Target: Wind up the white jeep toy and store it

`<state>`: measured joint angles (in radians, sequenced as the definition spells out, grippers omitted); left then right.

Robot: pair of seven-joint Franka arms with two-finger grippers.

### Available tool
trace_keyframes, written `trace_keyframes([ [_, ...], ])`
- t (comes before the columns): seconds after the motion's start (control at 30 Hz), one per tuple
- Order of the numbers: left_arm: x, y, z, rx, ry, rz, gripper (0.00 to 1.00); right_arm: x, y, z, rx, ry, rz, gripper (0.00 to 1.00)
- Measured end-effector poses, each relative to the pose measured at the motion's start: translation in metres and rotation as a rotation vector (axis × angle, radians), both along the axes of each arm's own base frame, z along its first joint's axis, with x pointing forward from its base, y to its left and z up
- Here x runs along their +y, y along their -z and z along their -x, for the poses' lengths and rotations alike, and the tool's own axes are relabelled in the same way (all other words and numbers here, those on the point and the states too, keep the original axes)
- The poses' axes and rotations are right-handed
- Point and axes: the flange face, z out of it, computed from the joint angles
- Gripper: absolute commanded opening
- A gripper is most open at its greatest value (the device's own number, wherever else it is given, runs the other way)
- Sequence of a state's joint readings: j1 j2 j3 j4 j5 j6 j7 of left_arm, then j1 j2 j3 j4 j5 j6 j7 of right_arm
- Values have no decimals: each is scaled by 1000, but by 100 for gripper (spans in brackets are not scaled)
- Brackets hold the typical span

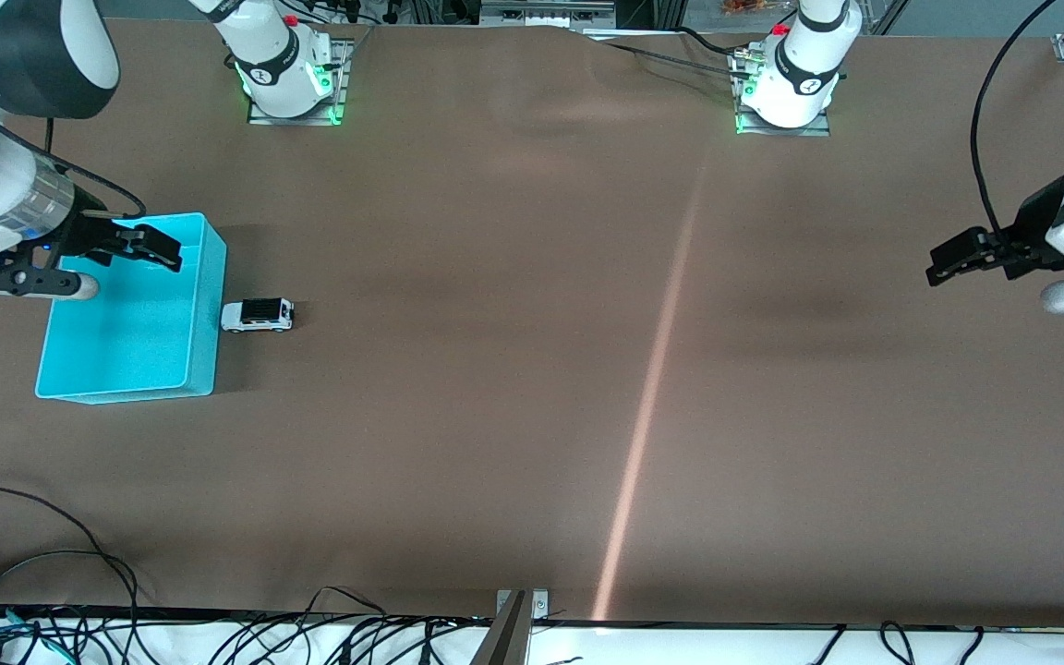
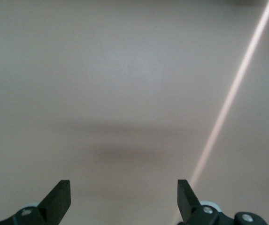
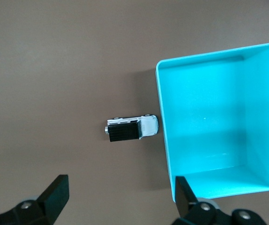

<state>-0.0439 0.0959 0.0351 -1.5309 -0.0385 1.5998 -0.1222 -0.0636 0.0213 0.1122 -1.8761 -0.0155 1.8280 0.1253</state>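
The white jeep toy (image 1: pixel 258 315) stands on the brown table right beside the cyan bin (image 1: pixel 204 314), on the bin's side toward the left arm's end, and it is outside the bin. It has a black roof. In the right wrist view the white jeep toy (image 3: pixel 131 129) lies next to the cyan bin's wall (image 3: pixel 163 126). My right gripper (image 1: pixel 155 247) is open and empty, up over the bin's edge nearest the robot bases; its own view (image 3: pixel 120 199) shows nothing between the fingers. My left gripper (image 1: pixel 948 261) is open and empty, waiting over the left arm's end of the table, as its own view (image 2: pixel 124 199) shows.
The cyan bin is empty inside. A thin pale streak of light (image 1: pixel 652 388) crosses the brown table. Loose black cables (image 1: pixel 52 591) lie along the table edge nearest the front camera. The two arm bases (image 1: pixel 287 74) stand at the table's edge farthest from the front camera.
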Motion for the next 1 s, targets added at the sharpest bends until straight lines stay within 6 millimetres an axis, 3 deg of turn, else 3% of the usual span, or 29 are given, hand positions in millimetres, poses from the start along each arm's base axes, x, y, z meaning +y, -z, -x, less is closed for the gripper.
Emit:
trace_keyframes([
  [0.27,4,-10,16,-10,7,6,100,0,40,11,13,-2,1,100],
  [0.77,7,-14,18,-17,3,6,100,2,125,40,13,-4,-2,100],
  [1.0,7,-13,17,-20,3,6,100,2,139,49,37,35,2,100],
])
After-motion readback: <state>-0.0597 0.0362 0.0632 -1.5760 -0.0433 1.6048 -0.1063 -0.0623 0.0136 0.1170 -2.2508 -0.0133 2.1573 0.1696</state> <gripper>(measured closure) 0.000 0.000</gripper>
